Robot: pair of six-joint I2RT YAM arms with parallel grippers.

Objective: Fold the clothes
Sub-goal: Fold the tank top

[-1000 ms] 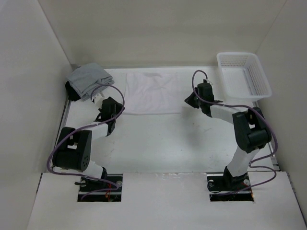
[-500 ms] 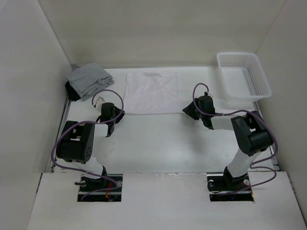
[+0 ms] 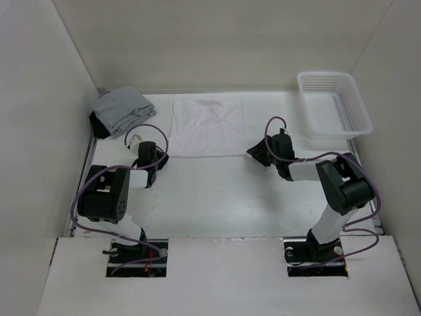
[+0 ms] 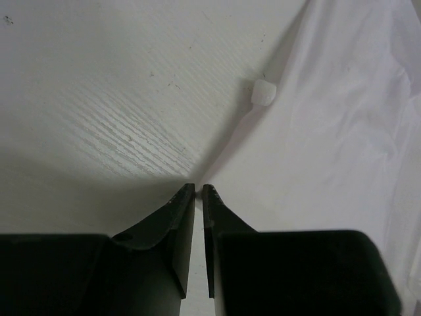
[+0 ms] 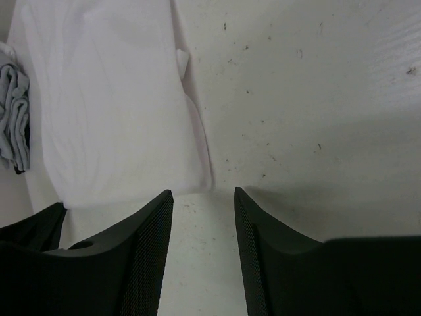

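Observation:
The clothes (image 3: 209,127) are one plain white garment lying flat at the back middle of the table. My left gripper (image 3: 158,160) is low at its near left corner. In the left wrist view the gripper (image 4: 198,187) has closed to a thin slit right at the garment (image 4: 329,131) edge, seemingly pinching it. My right gripper (image 3: 255,153) is at the near right corner. It (image 5: 204,192) stands open, its fingertips just short of the garment (image 5: 112,105) corner, with only bare table between them.
A grey cloth bundle (image 3: 120,110) lies at the back left, and a white lattice basket (image 3: 334,104) stands at the back right. A small white lump (image 4: 262,91) sits on the table against the garment's left edge. Walls enclose the table.
The left jaws have closed from part open to a slit at the garment's corner. The right jaws have opened, and that gripper has drawn back toward the near edge.

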